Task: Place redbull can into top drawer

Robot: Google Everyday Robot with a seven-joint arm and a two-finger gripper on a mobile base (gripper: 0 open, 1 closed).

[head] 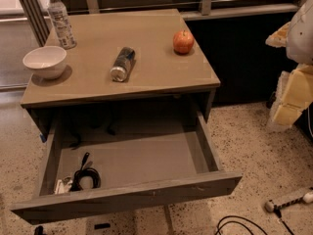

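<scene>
Bowl [44,61] and bottle [60,19] stood at the left of the table [156,77], the redbull can [122,63] lay on its side near the middle, and an apple [183,41] sat to its right. Below, the top drawer [127,197] stood pulled out, with cables [84,176] in its front left corner. The gripper [293,94] hung at the far right, well apart from the can; it was wide open.

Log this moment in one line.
slim blue-and-silver redbull can: lying on tabletop | wide grey-brown wooden top drawer: open, can not inside | gripper: right edge, apart from can
</scene>
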